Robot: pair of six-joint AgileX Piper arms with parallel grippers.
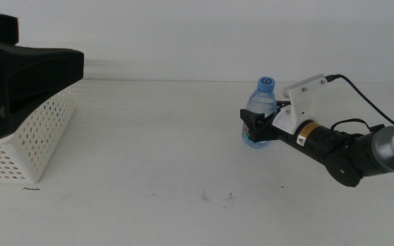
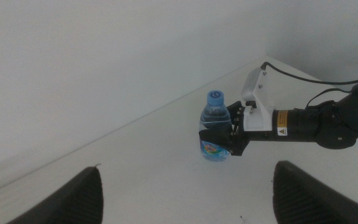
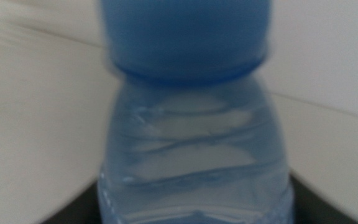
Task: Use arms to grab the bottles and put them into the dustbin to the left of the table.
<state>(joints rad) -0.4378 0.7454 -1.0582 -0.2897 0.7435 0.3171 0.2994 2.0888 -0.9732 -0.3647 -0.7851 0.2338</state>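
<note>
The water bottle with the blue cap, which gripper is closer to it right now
Right. The right gripper has its jaws around the water bottle. The left gripper is open and hangs well away, over by the dustbin.

Dustbin (image 1: 36, 140) cropped at left edge; water bottle (image 3: 191, 149) blurred close-up.

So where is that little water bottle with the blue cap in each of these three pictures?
Middle view: the water bottle stands right of centre on the table, with the right tool around it.
Left wrist view: the bottle is a little right of centre, the same tool around it.
Right wrist view: it fills the frame, blurred.
Shared landmark: its blue cap.
</note>
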